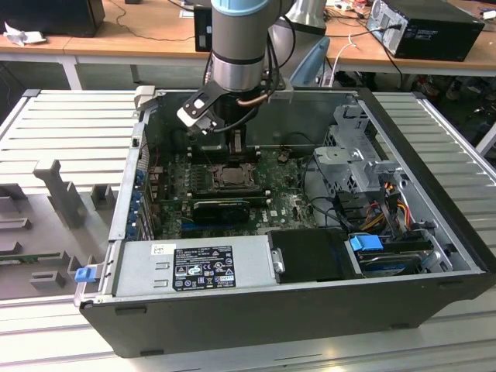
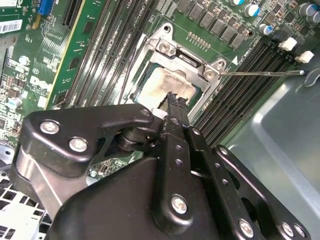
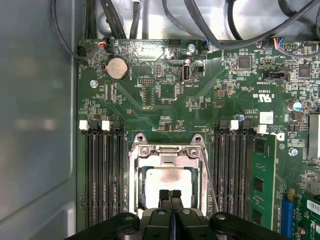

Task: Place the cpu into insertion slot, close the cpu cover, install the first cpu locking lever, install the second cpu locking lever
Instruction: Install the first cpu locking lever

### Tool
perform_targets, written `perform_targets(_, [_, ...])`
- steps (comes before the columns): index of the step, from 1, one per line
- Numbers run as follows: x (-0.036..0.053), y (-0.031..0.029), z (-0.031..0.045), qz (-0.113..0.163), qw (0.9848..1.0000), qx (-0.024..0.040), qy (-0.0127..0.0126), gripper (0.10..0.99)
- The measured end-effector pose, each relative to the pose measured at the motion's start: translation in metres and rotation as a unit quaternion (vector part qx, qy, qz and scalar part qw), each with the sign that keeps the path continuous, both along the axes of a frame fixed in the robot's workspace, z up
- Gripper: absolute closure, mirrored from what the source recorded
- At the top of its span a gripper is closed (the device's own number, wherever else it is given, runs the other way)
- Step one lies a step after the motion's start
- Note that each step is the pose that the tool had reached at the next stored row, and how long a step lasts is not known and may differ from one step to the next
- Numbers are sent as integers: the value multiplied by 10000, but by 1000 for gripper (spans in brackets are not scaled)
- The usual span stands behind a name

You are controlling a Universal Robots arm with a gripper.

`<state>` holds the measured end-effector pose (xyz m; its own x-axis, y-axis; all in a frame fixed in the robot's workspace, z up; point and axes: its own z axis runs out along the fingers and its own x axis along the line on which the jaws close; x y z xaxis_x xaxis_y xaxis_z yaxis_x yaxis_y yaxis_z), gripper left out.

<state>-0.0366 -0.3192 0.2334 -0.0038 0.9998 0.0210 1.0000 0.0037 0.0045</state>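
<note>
My gripper (image 3: 169,196), fingertips pressed together on nothing, sits over the cpu (image 3: 165,180) inside the lowered cpu cover (image 3: 165,152); I'd press straight down, gently, clear of the loose locking lever (image 2: 260,73)

The cpu (image 3: 167,179) looks dull smeared metal, the cpu cover (image 3: 167,152) brighter metal.

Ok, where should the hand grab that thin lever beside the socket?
Probably the lever at its free tip, coming from above: it is a thin bare rod crossing the memory slots, with its other end at the socket.
</note>
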Motion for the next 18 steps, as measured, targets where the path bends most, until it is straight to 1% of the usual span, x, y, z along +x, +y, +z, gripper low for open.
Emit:
perform_targets(4, [1, 0, 41, 1, 10000, -9, 0, 980])
perform_targets(5, [0, 0, 82, 1, 10000, -14, 0, 980])
perform_targets(9, [0, 0, 170, 1, 10000, -18, 0, 980])
perform_targets(10, [0, 0, 202, 1, 10000, -19, 0, 980])
perform_targets(11, [0, 0, 254, 1, 10000, -20, 0, 980])
perform_targets(12, [0, 0, 280, 4, 10000, -23, 0, 980])
perform_targets(13, [0, 0, 279, 30, 10000, -22, -1, 980])
perform_targets(16, [0, 0, 280, 299, 9996, -23, -1, 980])
perform_targets(18, [0, 0, 280, 525, 9986, -23, -1, 980])
